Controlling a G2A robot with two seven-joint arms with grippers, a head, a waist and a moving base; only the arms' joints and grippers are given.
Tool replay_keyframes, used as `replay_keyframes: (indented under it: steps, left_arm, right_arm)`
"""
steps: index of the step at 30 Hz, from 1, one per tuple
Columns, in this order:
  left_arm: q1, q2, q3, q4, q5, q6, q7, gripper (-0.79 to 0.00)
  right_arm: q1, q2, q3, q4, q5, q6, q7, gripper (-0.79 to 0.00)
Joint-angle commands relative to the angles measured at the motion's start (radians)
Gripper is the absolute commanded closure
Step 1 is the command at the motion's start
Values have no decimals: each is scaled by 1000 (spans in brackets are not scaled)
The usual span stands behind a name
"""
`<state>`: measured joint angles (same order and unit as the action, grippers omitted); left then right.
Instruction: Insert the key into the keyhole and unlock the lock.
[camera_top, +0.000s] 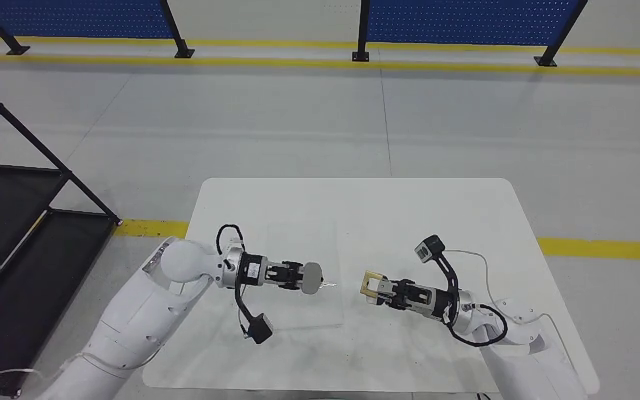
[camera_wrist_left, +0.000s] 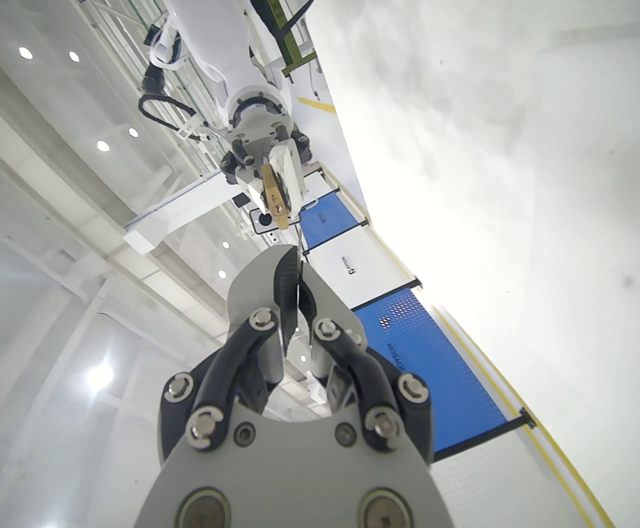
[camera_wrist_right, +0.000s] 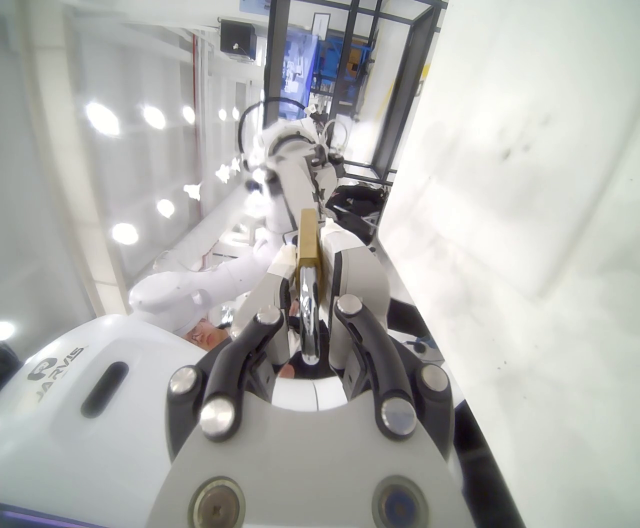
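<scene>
Left gripper (camera_top: 314, 277) pinches key (camera_top: 327, 284); right gripper (camera_top: 383, 291) clamps brass padlock (camera_top: 371, 285), keyhole end facing key, apparently for insertion.

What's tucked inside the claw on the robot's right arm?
A brass padlock, clamped in the right gripper, body pointing outward. Its silver shackle runs back between the fingers. They cover the lock's sides where it is gripped.

Dark lettering ran sideways along a blue perforated barrier panel (camera_wrist_left: 425, 370), beside a small white mark made of dots. The white panel (camera_wrist_left: 370, 260) next to it carried a short dark word with a small logo. Neither could be read clearly.
</scene>
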<state>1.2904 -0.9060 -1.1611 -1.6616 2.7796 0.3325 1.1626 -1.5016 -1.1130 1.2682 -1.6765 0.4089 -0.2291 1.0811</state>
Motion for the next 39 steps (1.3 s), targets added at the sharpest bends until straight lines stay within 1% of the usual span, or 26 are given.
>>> replay_keyframes:
  steps: [1, 13, 14, 17, 22, 29, 39]
  left_arm:
    - [-8, -1, 7, 16, -8, 33, 10, 0]
    - [-8, -2, 7, 23, -7, 31, 2, 0]
    - [0, -4, 10, 19, -38, 34, -21, 0]
    - [8, -7, 16, 20, -113, 70, -13, 0]
    - [3, -11, 37, 34, -147, 95, 13, 0]
    - [-14, -20, 78, 48, -163, 103, 29, 0]
    - [-37, -28, 109, 69, -165, 111, 27, 0]
  right_arm:
    - [0, 0, 0, 0, 0, 0, 0, 0]
    - [-1, 0, -1, 1, -1, 3, -5, 0]
    - [-2, 0, -3, -2, -8, 5, -18, 0]
    - [0, 1, -11, -4, -4, 11, -8, 0]
    - [12, 3, -20, 4, 24, -8, 36, 0]
    - [21, 5, -32, 6, 63, -37, 79, 0]
    - [21, 10, -44, -13, 33, -61, 69, 0]
